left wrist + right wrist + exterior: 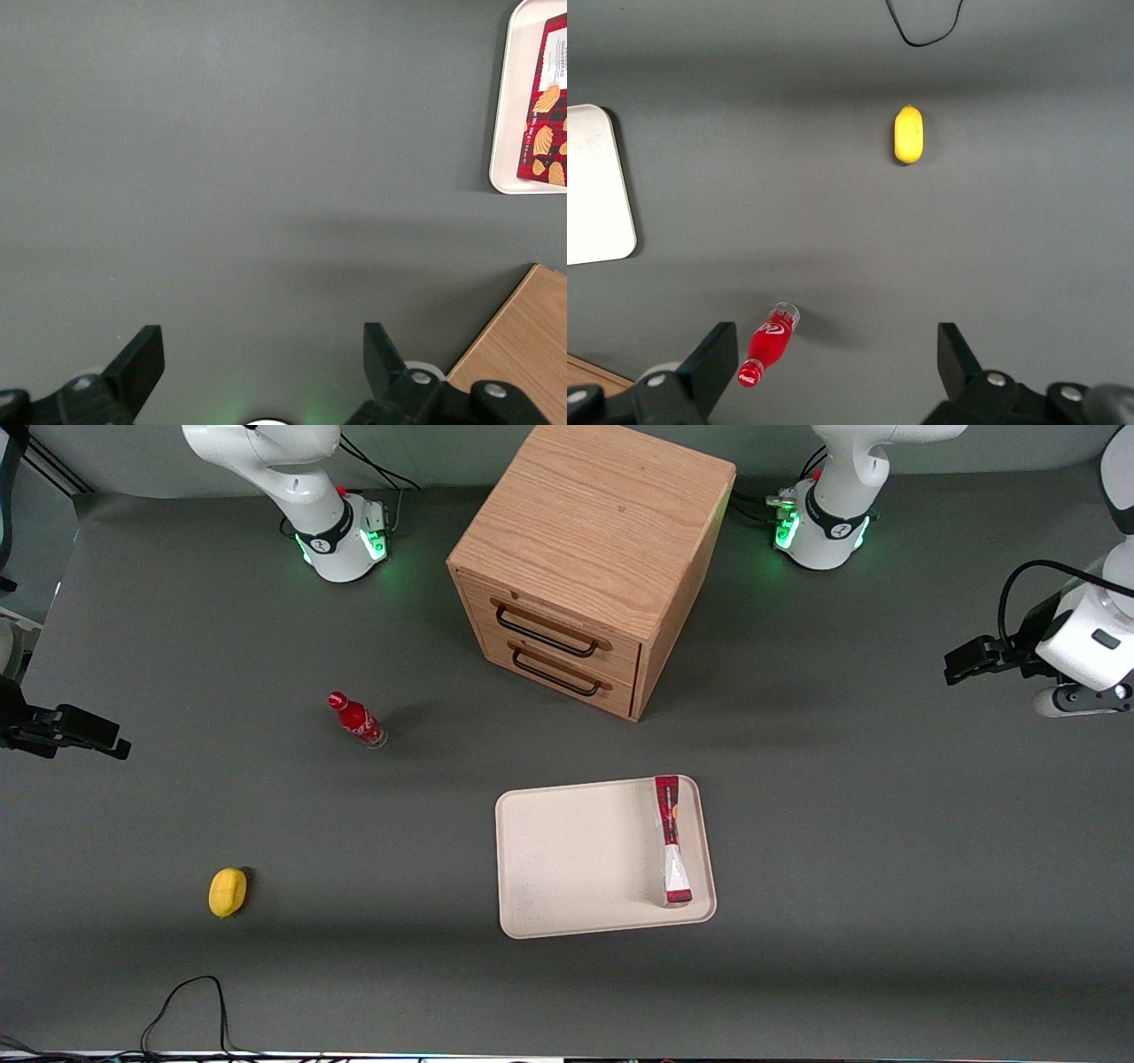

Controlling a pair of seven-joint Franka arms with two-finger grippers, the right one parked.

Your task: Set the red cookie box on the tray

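A lemon [228, 892] lay toward the parked arm's end, a bottle [357, 720] farther from the camera. The box [671, 838] lay on the tray [576, 859], along its edge nearest the working arm. The gripper [961, 664] hung well apart, fingers [137, 363] spread, holding nothing.

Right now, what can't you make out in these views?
- Cookie box: its print is too small in the front view; the left wrist view's edge crops it.
- Tray: only corners show in both wrist views.
- Drawers: shut, contents hidden.
- Tool: open over bare table; the fingers' bases are cut off.
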